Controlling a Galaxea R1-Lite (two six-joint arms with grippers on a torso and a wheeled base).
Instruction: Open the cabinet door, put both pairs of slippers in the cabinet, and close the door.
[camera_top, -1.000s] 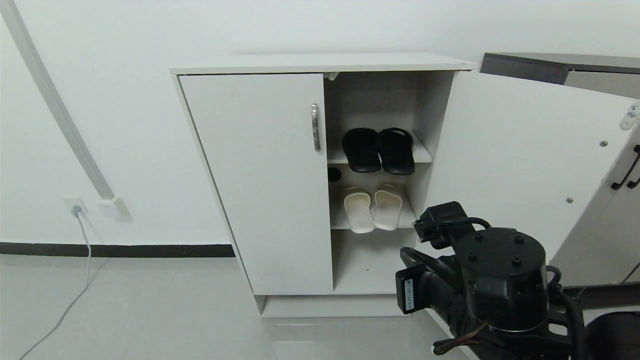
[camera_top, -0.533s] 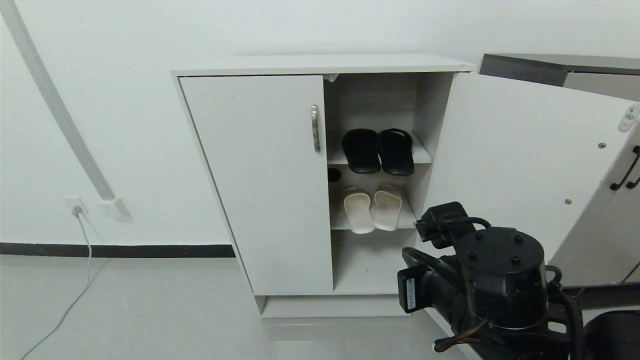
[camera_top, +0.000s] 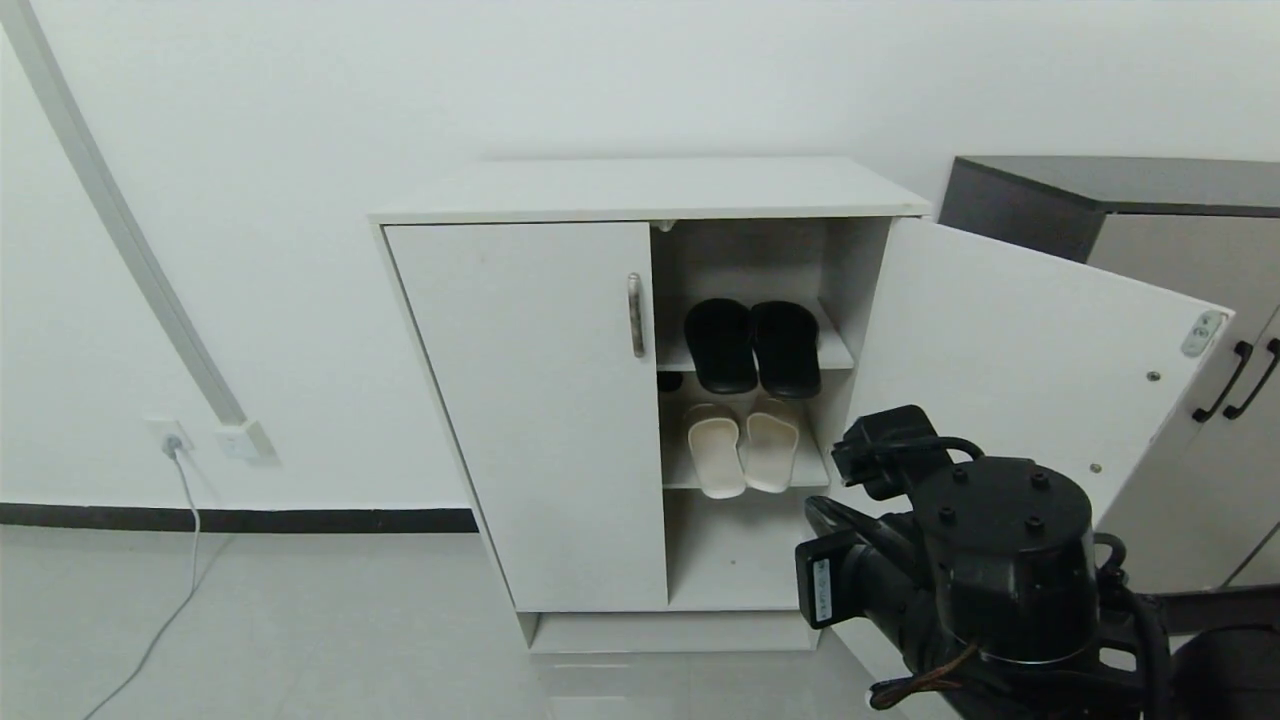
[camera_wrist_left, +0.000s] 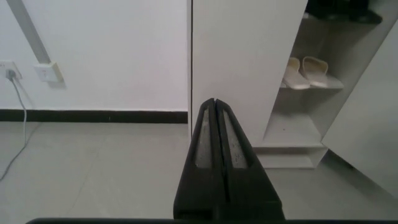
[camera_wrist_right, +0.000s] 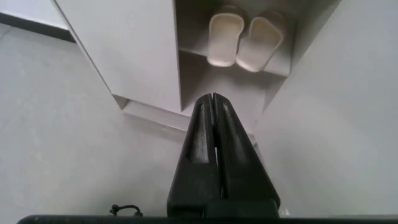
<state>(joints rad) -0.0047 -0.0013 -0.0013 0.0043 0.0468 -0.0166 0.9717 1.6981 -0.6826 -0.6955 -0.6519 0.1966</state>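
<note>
Left claw (camera_wrist_left: 214, 102) and right claw (camera_wrist_right: 213, 96) are both seen clenched empty, white slippers (camera_wrist_right: 244, 39) shelved beyond the right one.

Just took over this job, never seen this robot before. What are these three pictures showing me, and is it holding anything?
The big picture is from a camera on the robot's head, facing a white cabinet. Its right door stands open; its left door is shut. Inside, the black slippers sit on the upper shelf, the white slippers on the shelf below. The black bulk at lower right is the robot's right arm. The two small pictures are from cameras on the wrists, each looking along its own hand. The left hand points toward the shut door; the right hand points at the cabinet's bottom compartment, below the white slippers. Both hands are pinched shut and hold nothing. Both pairs are in, so closing the door is what remains.
</note>
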